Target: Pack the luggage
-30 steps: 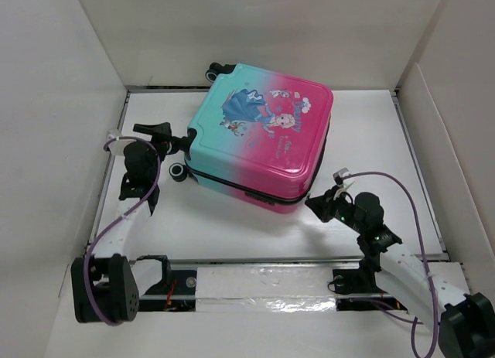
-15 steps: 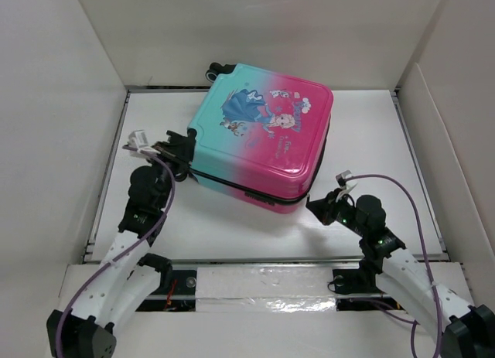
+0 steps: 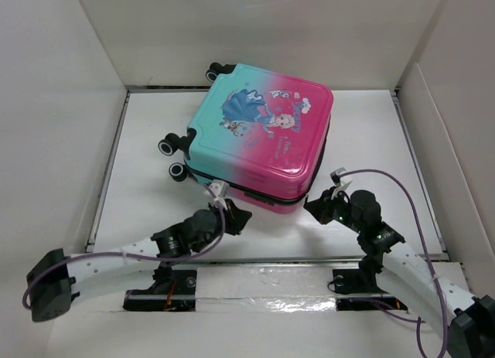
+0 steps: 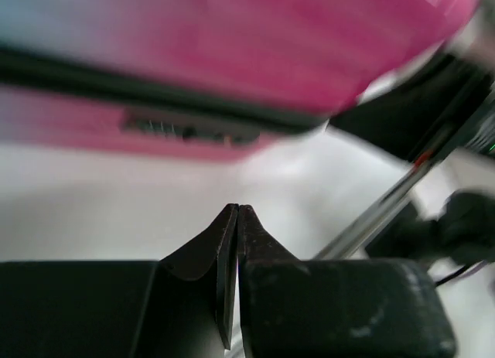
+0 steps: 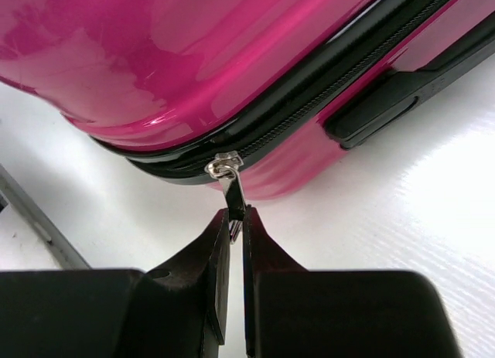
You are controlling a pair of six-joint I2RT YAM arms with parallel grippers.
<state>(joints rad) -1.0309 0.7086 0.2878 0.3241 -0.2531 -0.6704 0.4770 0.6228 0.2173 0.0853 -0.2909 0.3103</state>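
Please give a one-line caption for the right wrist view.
Right gripper pinches the zipper pull on the black seam of the pink suitcase.

A small hard-shell suitcase [image 3: 263,134] lies flat and closed on the white surface [image 3: 371,141], printed side up and turned at a slant to the far wall. Its glossy shell fades from teal at the wheeled end to hot pink at the near right end, with a cartoon princess print in the middle. Black trim and a black zip [image 5: 309,103] run along the seam between the two halves. Small black wheels [image 3: 166,147] with pale hubs stick out at the left end. A silver zipper pull [image 5: 229,184] juts from the zip at the near pink corner.
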